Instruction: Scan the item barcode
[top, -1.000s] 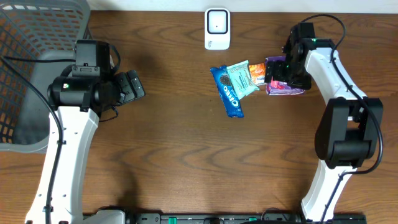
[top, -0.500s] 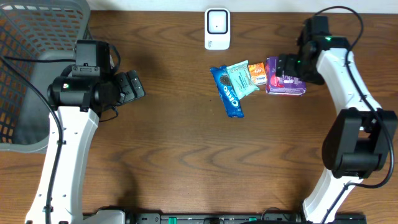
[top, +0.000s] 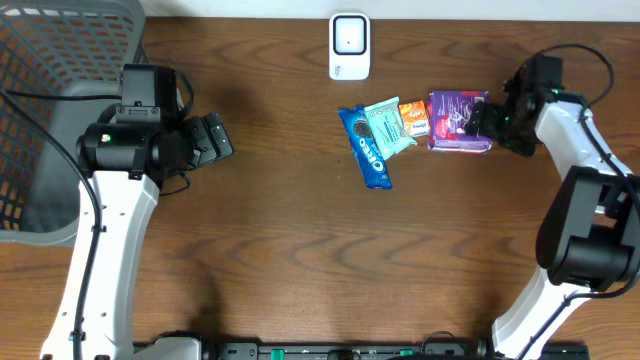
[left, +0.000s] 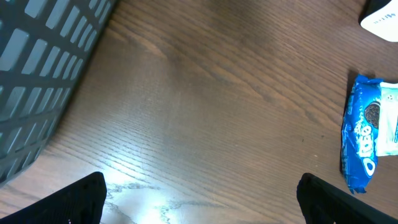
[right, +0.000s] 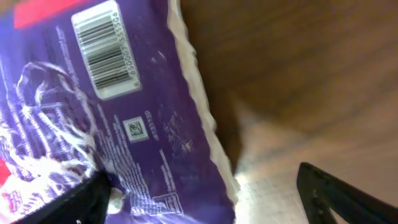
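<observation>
Right pincer (top: 488, 122) gapes at one crinkly purple packet (top: 455, 120), last of four glossy wrappers (top: 385, 128); my left pincer (top: 218, 140) gapes too.

Brown wood-grain counter (top: 300, 240) is carrying a white scanner (top: 349, 45) standing at the middle of its far edge and a grey mesh basket (top: 60, 60) sitting at its far left corner. Four packets are lying in a touching row right of centre: blue Oreo pack (top: 365, 150), teal packet (top: 387, 127) overlapping its upper end, small orange packet (top: 414, 118), and purple packet (top: 458, 121) showing its barcode face-up.
</observation>
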